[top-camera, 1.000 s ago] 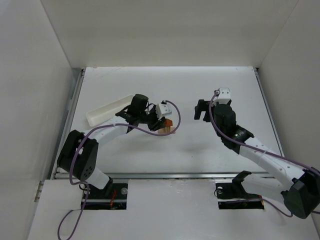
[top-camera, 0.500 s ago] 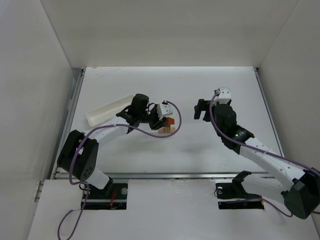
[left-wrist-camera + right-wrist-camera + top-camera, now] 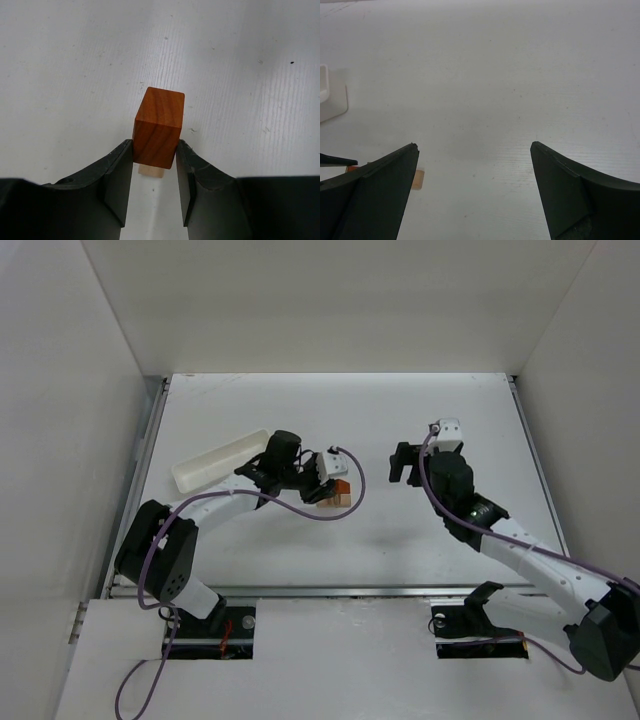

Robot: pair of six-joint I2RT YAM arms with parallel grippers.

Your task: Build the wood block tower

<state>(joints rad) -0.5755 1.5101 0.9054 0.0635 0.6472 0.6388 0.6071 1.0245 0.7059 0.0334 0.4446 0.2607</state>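
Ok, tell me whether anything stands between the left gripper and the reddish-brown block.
Nothing visible does: the left gripper grips the reddish-brown block directly by both sides; a pale block shows just beneath it.

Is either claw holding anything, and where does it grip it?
The left gripper pinches the reddish-brown block by its two opposite sides; the right gripper is open and empty.

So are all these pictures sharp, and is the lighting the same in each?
Top view: soft, even light, only faint shadows on the white table. Left wrist view: the red-brown block is crisp, wood grain showing, between the dark left fingers. Right wrist view: the right fingers are dark, nearly featureless shapes against a bright table.
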